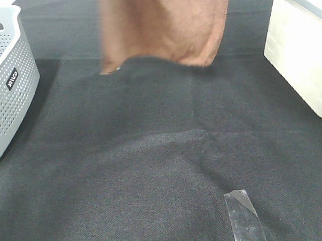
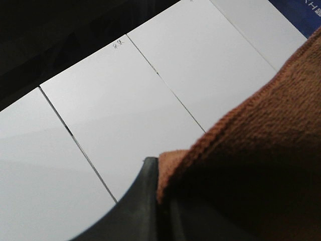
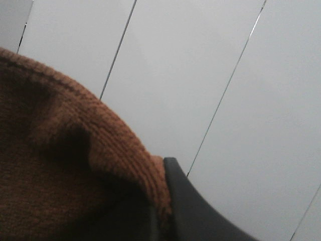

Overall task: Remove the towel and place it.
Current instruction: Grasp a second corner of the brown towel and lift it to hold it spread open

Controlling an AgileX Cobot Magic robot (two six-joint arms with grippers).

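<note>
black, finely woven table cloth [image 1: 152, 169] fills almost the whole overhead frame, matte, with a few shallow wrinkles near the centre. the towel [image 1: 165, 27], brown and fuzzy, hangs at the top centre of the frame, its upper part cut off by the edge; its soft hemmed lower edge sags in a curve just above the cloth. a smooth white rectangular box [image 1: 302, 55] sits at the upper right, and a grey plastic basket [image 1: 10, 89] with rounded corners and perforated walls at the left edge. a crinkled strip of clear tape [image 1: 244, 215] lies at the lower right. in each wrist view the towel's ribbed hem is pinched between dark curved jaws: the left gripper [image 2: 163, 201] and the right gripper [image 3: 158, 211] both clamp the fabric, against pale flat panels [image 2: 125, 115] with thin seams.
</note>
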